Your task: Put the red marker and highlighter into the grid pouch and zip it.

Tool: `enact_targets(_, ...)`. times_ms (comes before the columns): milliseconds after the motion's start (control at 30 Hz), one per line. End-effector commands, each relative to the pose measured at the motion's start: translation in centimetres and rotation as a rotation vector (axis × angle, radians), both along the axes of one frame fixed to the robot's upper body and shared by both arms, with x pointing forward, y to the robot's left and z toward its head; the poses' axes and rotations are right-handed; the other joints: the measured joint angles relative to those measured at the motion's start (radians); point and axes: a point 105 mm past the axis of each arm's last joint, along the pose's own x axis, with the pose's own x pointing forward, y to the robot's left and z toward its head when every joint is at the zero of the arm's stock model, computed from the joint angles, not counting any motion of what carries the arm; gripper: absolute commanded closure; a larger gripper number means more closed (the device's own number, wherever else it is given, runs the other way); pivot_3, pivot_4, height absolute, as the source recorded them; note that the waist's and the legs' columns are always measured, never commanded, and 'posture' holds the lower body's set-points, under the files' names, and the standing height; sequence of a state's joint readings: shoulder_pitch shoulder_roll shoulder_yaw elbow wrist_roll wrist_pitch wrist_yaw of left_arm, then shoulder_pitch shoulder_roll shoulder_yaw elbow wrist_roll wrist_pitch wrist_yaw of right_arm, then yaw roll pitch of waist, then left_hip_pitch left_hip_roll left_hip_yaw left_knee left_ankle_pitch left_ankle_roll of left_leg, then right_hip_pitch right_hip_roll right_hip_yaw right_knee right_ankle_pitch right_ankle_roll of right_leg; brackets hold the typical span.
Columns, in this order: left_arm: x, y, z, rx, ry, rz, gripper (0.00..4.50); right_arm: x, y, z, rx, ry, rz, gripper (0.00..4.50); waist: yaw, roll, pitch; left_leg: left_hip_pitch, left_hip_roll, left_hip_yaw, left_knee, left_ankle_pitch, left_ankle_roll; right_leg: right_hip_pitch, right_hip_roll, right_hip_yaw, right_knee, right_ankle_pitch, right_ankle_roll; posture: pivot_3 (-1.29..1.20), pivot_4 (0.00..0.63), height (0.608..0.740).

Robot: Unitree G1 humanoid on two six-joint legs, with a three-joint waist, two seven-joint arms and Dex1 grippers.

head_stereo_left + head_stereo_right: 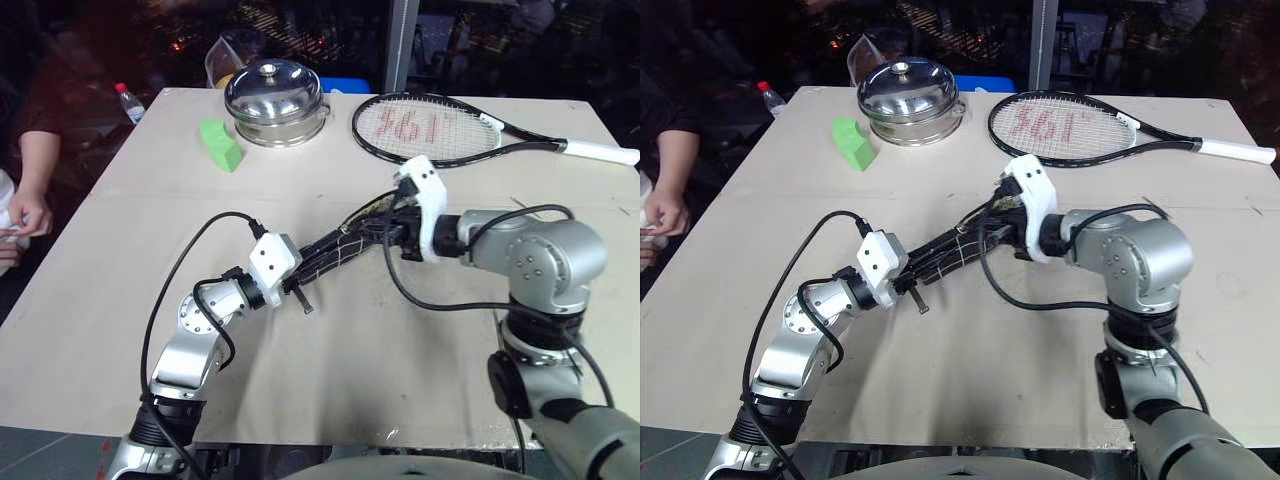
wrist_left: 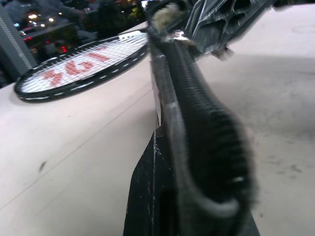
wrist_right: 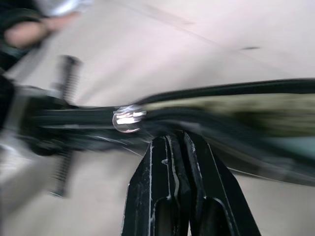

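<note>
Left eye view: the left gripper (image 1: 290, 283) clamps 1 end of the grid pouch (image 1: 340, 248), held above the table (image 1: 120, 300); the right gripper (image 1: 395, 235) is pinched at its zipper pull (image 3: 127, 119). Zipping is underway; next, draw the pull steadily along.

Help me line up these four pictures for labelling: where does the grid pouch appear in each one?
Left eye view: grid pouch mid-frame, stretched between left gripper and right gripper.
Right eye view: same span, slightly left of centre.
Left wrist view: zipper edge running up the middle.
Right wrist view: a dark band crossing mid-frame.
Shared landmark: tennis racket, also in the left wrist view.
</note>
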State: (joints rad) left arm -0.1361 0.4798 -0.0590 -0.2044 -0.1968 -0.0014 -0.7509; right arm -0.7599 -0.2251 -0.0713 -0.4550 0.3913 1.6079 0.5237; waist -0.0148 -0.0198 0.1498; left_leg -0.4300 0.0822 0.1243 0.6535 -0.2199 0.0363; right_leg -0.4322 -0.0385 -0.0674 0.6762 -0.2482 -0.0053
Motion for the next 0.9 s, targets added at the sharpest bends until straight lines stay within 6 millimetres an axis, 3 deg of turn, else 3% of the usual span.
enact_targets(33, 0.6, 1.4, 0.6, 0.053, -0.082, 0.055, 4.50, 2.0, -5.9, 1.6, -0.052, -0.077, -0.244, 4.43, 0.000, 0.000, 0.000, 0.000, 0.000, 0.000, 0.000, 0.000, 0.000, 0.000, 0.000, 0.000, 0.000, 0.000, 0.000, 0.00, 0.150, 0.740)
enact_targets(100, 1.1, 1.9, 0.8, 0.082, -0.112, 0.071, 4.50, 2.4, -8.8, 1.8, -0.099, -0.092, -0.333, 4.43, 0.002, 0.000, 0.000, 0.000, -0.001, 0.000, 0.000, 0.000, 0.000, 0.000, 0.000, 0.000, 0.000, 0.000, 0.000, 0.00, 0.150, 0.740)
enact_targets(167, 1.7, 2.2, 0.9, 0.105, -0.139, 0.081, 4.50, 2.3, -10.1, 1.7, -0.145, -0.100, -0.357, 4.43, 0.001, 0.000, 0.000, 0.000, -0.002, 0.000, 0.000, 0.000, 0.000, 0.000, 0.000, 0.000, 0.000, 0.000, 0.000, 0.00, 0.150, 0.740)
enact_targets(300, 2.3, 1.9, 1.1, 0.098, -0.153, 0.070, 4.50, 1.5, -9.4, 0.9, -0.172, -0.098, -0.307, 4.43, -0.005, 0.000, 0.000, 0.001, -0.001, 0.000, -0.001, 0.000, 0.000, 0.000, 0.001, 0.001, 0.000, 0.000, 0.000, 0.00, 0.150, 0.740)
enact_targets(433, 2.6, 1.3, -0.3, 0.127, -0.160, 0.050, 4.50, 1.2, -10.5, 0.6, -0.166, -0.131, -0.355, 4.43, 0.002, 0.000, 0.000, 0.001, 0.001, 0.000, -0.001, 0.000, 0.000, 0.000, 0.001, 0.001, 0.000, 0.000, 0.000, 0.00, 0.150, 0.740)
enact_targets(600, 2.2, 1.3, -2.2, 0.237, -0.210, -0.031, 4.50, -1.5, -8.2, 0.8, -0.022, -0.281, -0.143, 4.43, 0.013, 0.000, 0.000, 0.000, -0.001, -0.001, 0.000, 0.000, 0.000, 0.001, 0.000, -0.001, -0.003, 0.000, 0.001, 0.00, 0.150, 0.740)
enact_targets(633, 2.0, 1.4, -2.5, 0.256, -0.214, -0.057, 4.01, -1.9, -8.3, 0.4, -0.046, -0.322, -0.118, 4.50, 0.012, 0.000, 0.000, 0.000, -0.001, -0.001, -0.001, 0.000, 0.000, 0.001, 0.000, -0.001, -0.003, 0.000, 0.001, 0.00, 0.150, 0.740)
enact_targets(700, 1.5, 1.6, -2.9, 0.266, -0.201, -0.100, 3.69, -2.7, -8.5, -0.7, -0.116, -0.365, -0.077, 3.94, 0.007, 0.000, 0.000, 0.000, -0.001, -0.001, -0.001, 0.000, 0.000, 0.001, 0.000, 0.000, -0.003, 0.000, 0.001, 0.00, 0.150, 0.740)
enact_targets(733, 1.1, 1.9, -3.1, 0.255, -0.178, -0.118, 3.25, -3.4, -8.4, -1.6, -0.123, -0.366, -0.045, 3.69, 0.005, 0.000, 0.000, 0.000, -0.001, -0.001, -0.001, 0.000, 0.000, 0.001, 0.000, -0.001, -0.003, -0.002, 0.004, 0.00, 0.150, 0.740)
enact_targets(833, -0.6, 3.8, -3.8, 0.164, -0.008, -0.137, 1.99, -6.5, -8.9, -4.4, -0.149, -0.381, 0.092, 2.33, 0.002, 0.000, 0.000, -0.001, 0.001, -0.002, -0.002, 0.000, 0.000, 0.001, 0.000, -0.001, -0.005, -0.003, 0.005, 0.00, 0.150, 0.740)
enact_targets(867, -1.7, 4.9, -4.1, 0.116, 0.075, -0.126, 1.33, -7.7, -9.7, -5.1, -0.138, -0.370, 0.114, 1.65, 0.001, 0.000, 0.000, -0.001, 0.001, -0.002, -0.003, 0.000, 0.000, 0.001, 0.000, -0.001, -0.005, -0.003, 0.005, 0.00, 0.150, 0.740)
enact_targets(900, -2.8, 6.4, -4.4, 0.051, 0.174, -0.100, 1.05, -8.6, -10.9, -5.6, -0.108, -0.351, 0.095, 1.32, -0.002, 0.000, 0.000, -0.001, 0.001, -0.002, -0.003, 0.000, 0.000, 0.001, 0.000, -0.001, -0.005, -0.003, 0.005, 0.00, 0.150, 0.740)
